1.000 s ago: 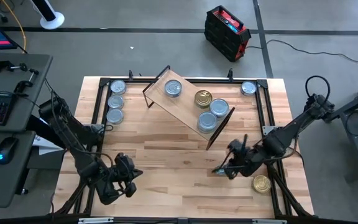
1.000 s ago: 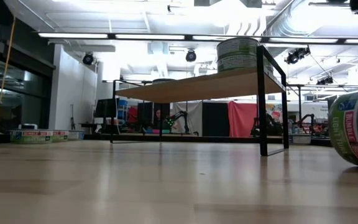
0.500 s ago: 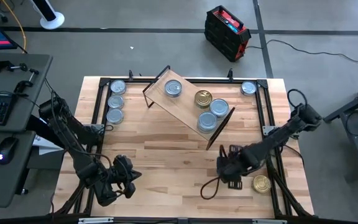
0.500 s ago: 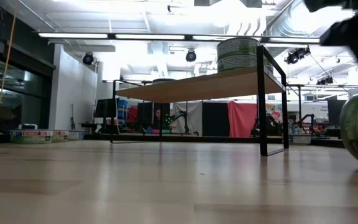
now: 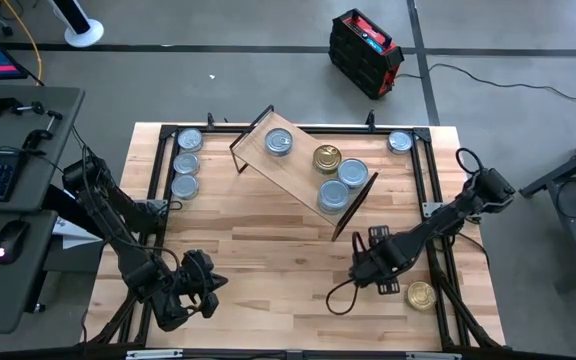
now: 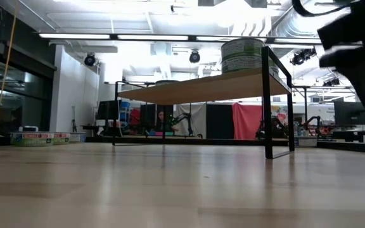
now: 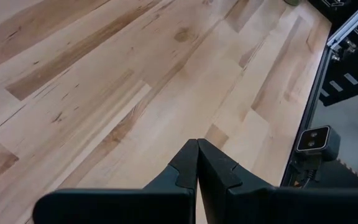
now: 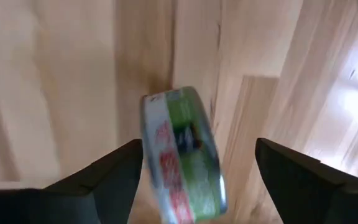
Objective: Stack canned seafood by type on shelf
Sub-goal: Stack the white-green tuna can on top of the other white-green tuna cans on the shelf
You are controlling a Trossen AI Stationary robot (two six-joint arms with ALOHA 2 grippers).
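The shelf (image 5: 303, 170) stands askew at the table's far middle. It bears three silver-blue tins (image 5: 279, 142) and one gold tin (image 5: 328, 158). My right gripper (image 8: 199, 143) points down at the near right, open. A green-and-red-labelled tin (image 8: 182, 158) stands on edge on the table between its fingers, apart from both. In the high view this gripper (image 5: 370, 275) hides that tin. My left gripper (image 7: 197, 149) hovers shut over bare wood at the near left (image 5: 211, 284).
Three silver-blue tins (image 5: 185, 163) lie in a row at the far left, one (image 5: 400, 142) in the far right corner. A gold tin (image 5: 421, 295) sits just right of my right gripper. A loose black cable loop (image 5: 340, 298) hangs beside it. Bare wood spans the middle.
My right gripper has come down over the tin on edge, rolled about its own axis and opened wide. It now fills the upper right of the low view, where the tin no longer shows.
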